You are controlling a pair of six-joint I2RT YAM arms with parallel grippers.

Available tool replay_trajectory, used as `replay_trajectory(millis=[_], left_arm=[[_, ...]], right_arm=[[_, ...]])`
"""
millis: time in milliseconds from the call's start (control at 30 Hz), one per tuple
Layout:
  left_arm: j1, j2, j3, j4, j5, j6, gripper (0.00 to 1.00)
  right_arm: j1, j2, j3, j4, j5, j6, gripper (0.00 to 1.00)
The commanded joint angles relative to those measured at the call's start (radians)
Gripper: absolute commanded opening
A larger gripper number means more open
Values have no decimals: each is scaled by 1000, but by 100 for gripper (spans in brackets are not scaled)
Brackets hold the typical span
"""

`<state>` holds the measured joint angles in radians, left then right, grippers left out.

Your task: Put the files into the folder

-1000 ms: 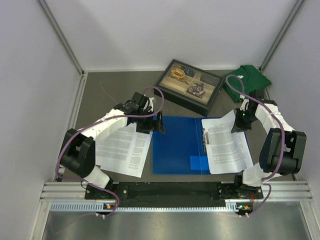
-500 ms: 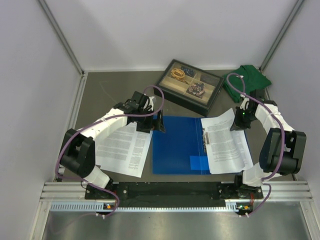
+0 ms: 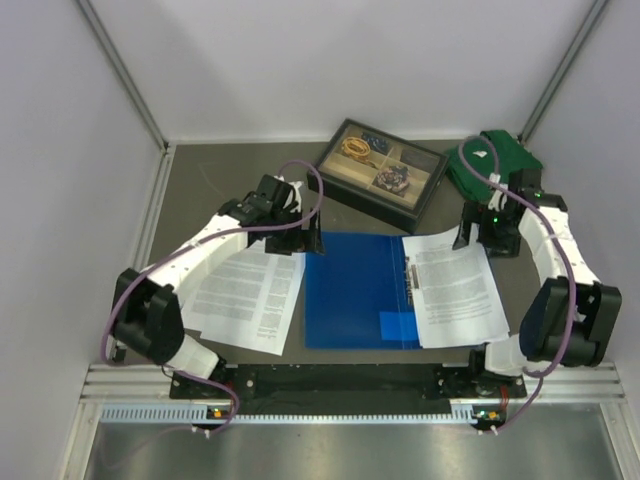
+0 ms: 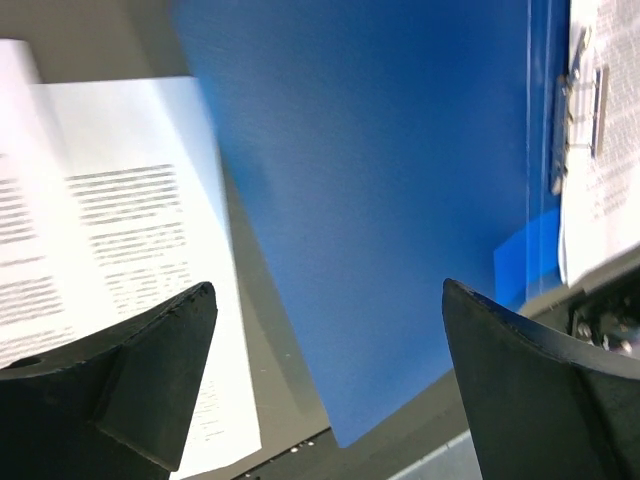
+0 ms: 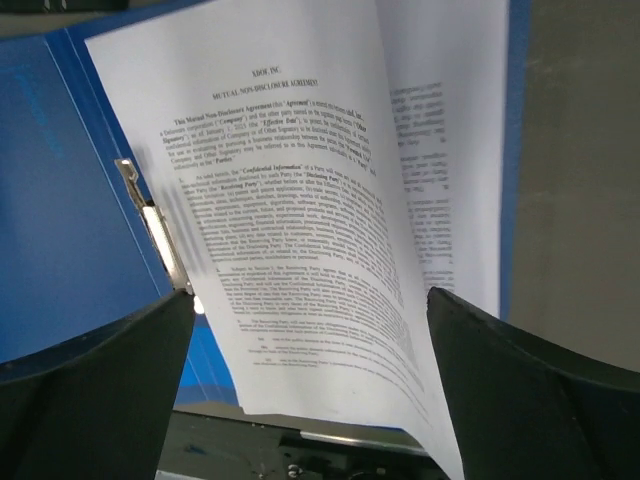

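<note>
The blue folder [image 3: 360, 290] lies open and flat in the middle of the table. Some files [image 3: 455, 295] rest on its right half beside the metal clip [image 3: 411, 275]. More files [image 3: 245, 300] lie on the table left of it. My left gripper [image 3: 312, 240] hovers open over the folder's far left corner, with the blue cover [image 4: 380, 180] and the loose sheets [image 4: 110, 230] below it. My right gripper [image 3: 482, 232] stands open just beyond the far edge of the right-hand files. A printed sheet [image 5: 300, 200] curls up below its jaws, and nothing is held.
A black-framed tray [image 3: 380, 172] with small items stands behind the folder. A green folded shirt [image 3: 500, 160] lies at the back right, close to my right arm. Enclosure walls stand on both sides and a metal rail [image 3: 350, 385] runs along the near edge.
My right gripper has opened, let go of the sheet's far corner and drawn back toward the far side. The sheet is still settling onto the folder. My left arm shifted slightly.
</note>
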<state>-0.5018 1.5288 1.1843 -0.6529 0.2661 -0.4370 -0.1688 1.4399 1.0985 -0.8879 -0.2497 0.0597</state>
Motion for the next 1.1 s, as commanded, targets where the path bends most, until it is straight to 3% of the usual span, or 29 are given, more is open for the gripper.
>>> replay_trajectory(millis=[0,100,133,167,233,300,367,500,567,633,700,767,800,900,1067], left_arm=[[49,-183,41,-68,-214,-3,98],[142,-300,-31,-60,-300,-17,98],[175,-327,-78,-57,-310,-22,98],[212,-373,-101,-56,-314,-34,98],[331,-409,-161,-57,-304,-45,98],[434,-429,-189,-68,-271,-51,98],[479,-415,-209,-79,-248,-69,98],[583,-354,-225,-100,-229,-140,98],[611,-325,-256,-62,-194,-175,97],[649,-303,-285,-38,-144,-201,96],[672,-260,-305,18,-130,-221,95],[687,-184,-284,-17,-113,-224,96],[694,-161,-276,-25,-104,-218,96],[703,-66,-235,-75,-105,-198,95],[721,30,-233,-82,-79,-198,94]], right_arm=[[8,-124,214,-150,183,-34,99],[202,-188,375,-177,479,8,99],[356,-202,395,-168,572,28,99],[423,-217,406,-149,599,64,99],[550,-223,416,-71,636,147,99],[676,-184,437,-42,591,348,99],[791,-150,404,70,468,467,99],[984,11,399,245,465,574,99],[1032,166,441,343,392,641,99],[1092,367,587,363,307,651,99],[1133,506,775,320,284,693,99],[1150,662,878,279,270,754,92],[1158,695,935,280,268,775,80],[1193,760,927,320,309,841,58],[1250,812,933,285,441,917,56]])
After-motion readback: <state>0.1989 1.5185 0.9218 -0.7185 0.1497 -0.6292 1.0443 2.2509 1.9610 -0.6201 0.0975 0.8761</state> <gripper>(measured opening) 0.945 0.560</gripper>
